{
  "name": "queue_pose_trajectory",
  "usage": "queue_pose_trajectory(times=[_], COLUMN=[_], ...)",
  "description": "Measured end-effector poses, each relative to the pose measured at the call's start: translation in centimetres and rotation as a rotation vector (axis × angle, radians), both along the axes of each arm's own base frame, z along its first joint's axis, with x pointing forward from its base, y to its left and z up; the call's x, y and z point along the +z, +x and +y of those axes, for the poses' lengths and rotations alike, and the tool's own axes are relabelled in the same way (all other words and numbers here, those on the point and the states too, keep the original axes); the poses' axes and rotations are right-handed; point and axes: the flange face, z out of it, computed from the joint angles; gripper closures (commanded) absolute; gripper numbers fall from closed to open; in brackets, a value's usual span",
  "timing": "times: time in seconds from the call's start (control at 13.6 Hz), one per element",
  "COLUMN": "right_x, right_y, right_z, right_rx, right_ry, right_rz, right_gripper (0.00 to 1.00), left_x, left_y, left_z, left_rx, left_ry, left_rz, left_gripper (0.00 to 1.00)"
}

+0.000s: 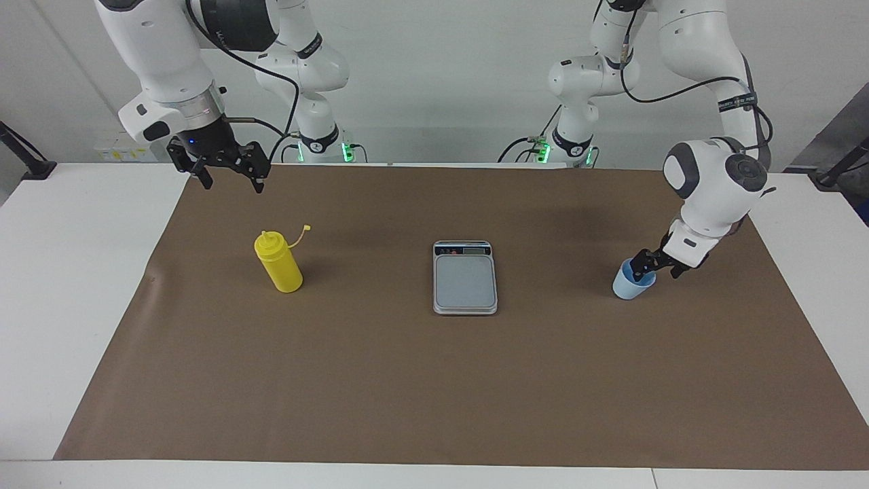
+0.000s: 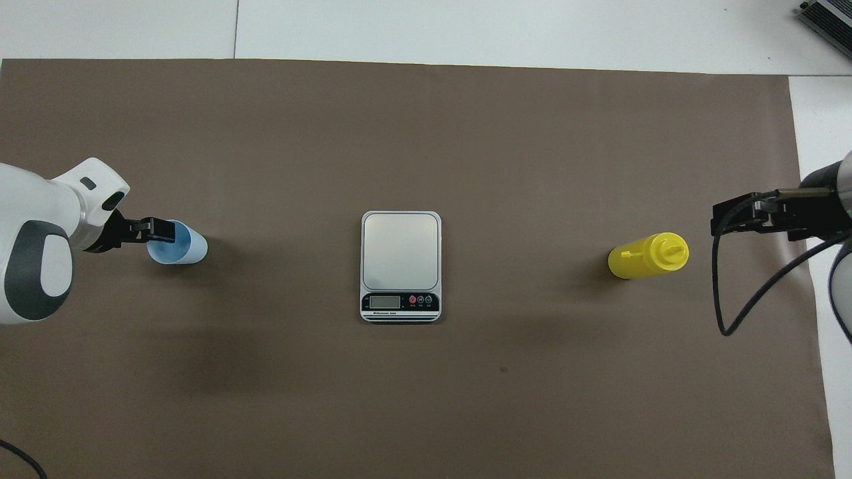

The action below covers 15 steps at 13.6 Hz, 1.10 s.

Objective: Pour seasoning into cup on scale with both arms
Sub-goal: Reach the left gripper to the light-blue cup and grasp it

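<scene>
The scale (image 2: 401, 266) sits mid-mat (image 2: 426, 399); the cup (image 2: 183, 245) toward the left arm's edge, left gripper (image 2: 162, 230) at its rim; the bottle (image 2: 647, 256) toward the right arm's edge.

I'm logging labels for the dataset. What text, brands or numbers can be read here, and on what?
None can be read.
Scale: print under the display and on its buttons, too small to read.
Arm bands: lettering too small to read.
Bottle and cup: no markings visible.
</scene>
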Motion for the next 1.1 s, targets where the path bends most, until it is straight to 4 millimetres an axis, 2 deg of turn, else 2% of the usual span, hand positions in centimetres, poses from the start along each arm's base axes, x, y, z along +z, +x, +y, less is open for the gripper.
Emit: queue_pose_trajectory(times=[0.15, 0.22, 0.29, 0.44, 0.73, 0.88, 1.1], right_x=[0.0, 0.0, 0.0, 0.0, 0.0, 0.0, 0.0], right_y=[0.0, 0.0, 0.0, 0.0, 0.0, 0.0, 0.0], right_z=[0.0, 0.0, 0.0, 0.0, -0.1, -0.1, -0.1], right_rx=[0.000, 0.000, 0.000, 0.000, -0.001, -0.001, -0.002], right_ry=[0.000, 0.000, 0.000, 0.000, 0.000, 0.000, 0.000], right_rz=[0.000, 0.000, 0.000, 0.000, 0.000, 0.000, -0.001], right_gripper=[0.00, 0.00, 0.00, 0.00, 0.00, 0.00, 0.00], left_x=[-0.4, -0.4, -0.4, -0.4, -0.4, 0.2, 4.2], left_y=[-0.2, -0.2, -0.2, -0.2, -0.2, 0.1, 1.8], left_z=[-0.2, -0.3, -0.4, -0.5, -0.5, -0.6, -0.8], left_rx=[0.002, 0.008, 0.015, 0.022, 0.020, 0.018, 0.002], left_ry=[0.000, -0.001, -0.001, -0.001, -0.001, -0.002, -0.004], left_rz=[0.001, 0.001, 0.001, 0.001, 0.002, 0.013, 0.041], left_gripper=[0.00, 0.19, 0.49, 1.00, 1.00, 1.00, 1.00])
